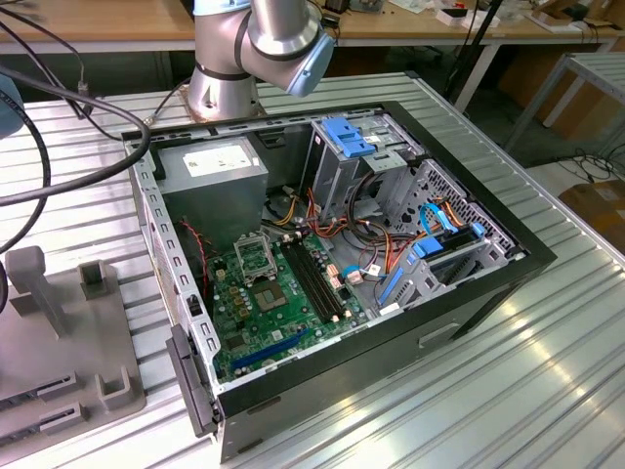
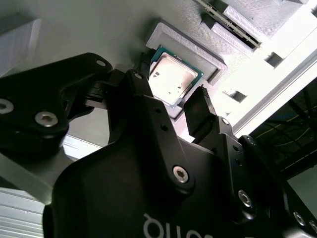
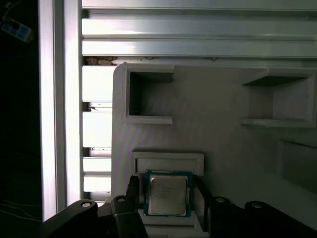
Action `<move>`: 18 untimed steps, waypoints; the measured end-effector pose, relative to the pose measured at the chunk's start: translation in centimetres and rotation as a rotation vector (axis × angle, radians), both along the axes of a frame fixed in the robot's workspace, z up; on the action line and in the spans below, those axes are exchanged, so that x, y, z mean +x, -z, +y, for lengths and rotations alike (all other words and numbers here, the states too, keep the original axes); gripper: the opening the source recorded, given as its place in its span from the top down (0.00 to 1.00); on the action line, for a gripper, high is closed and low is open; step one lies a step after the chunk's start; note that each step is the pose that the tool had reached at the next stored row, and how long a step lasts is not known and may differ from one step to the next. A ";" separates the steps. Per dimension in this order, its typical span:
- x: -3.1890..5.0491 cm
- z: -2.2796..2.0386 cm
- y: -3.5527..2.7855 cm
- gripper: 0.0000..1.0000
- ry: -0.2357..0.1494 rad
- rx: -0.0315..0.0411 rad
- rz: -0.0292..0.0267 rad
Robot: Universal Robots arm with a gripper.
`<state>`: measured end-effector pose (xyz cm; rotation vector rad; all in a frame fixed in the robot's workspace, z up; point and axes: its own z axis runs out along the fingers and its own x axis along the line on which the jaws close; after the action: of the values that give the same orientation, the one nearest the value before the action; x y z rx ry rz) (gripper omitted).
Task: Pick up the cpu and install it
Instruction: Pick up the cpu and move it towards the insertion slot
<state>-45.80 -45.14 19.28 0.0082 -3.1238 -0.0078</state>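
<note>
Plainly — flat silvery cpu (image 3: 167, 194) (square).

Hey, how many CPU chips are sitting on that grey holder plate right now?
1. In the first wrist view the cpu lies flat in the raised square nest of the grey holder plate, between the open fingers of the gripper. The gripper hides part of the plate.

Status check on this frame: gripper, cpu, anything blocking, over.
Gripper open, straddling the cpu. It sits flat in its recess on the grey holder, not lifted. Nothing lies over it.
</note>
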 end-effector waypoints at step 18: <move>0.11 -0.01 0.01 0.46 -0.002 -0.0004 0.0001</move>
<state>-45.68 -45.15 19.28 0.0120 -3.1237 -0.0072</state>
